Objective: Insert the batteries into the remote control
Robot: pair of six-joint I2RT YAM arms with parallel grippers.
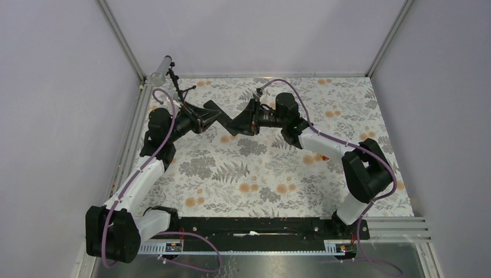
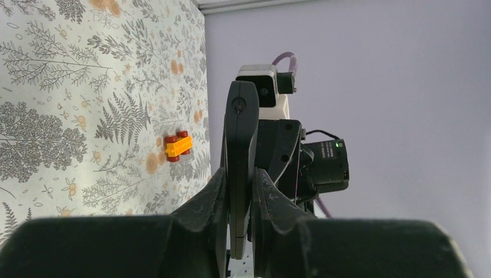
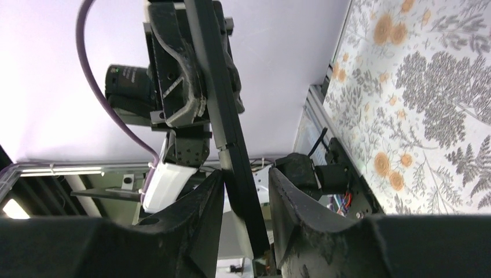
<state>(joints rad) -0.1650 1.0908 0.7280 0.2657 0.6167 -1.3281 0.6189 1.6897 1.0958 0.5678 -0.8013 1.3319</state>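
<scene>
Both arms reach inward over the far middle of the counter [image 1: 260,174], where the left claw [image 2: 238,180] clamps one end of the remote control [image 2: 240,127], held aloft, and the right claw [image 3: 246,185] loosely brackets the other end, a gap beside one finger.

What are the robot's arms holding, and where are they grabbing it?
The left gripper has its jaws shut near one end of the remote control. The right gripper has its jaws around the other end, with a gap showing.
</scene>
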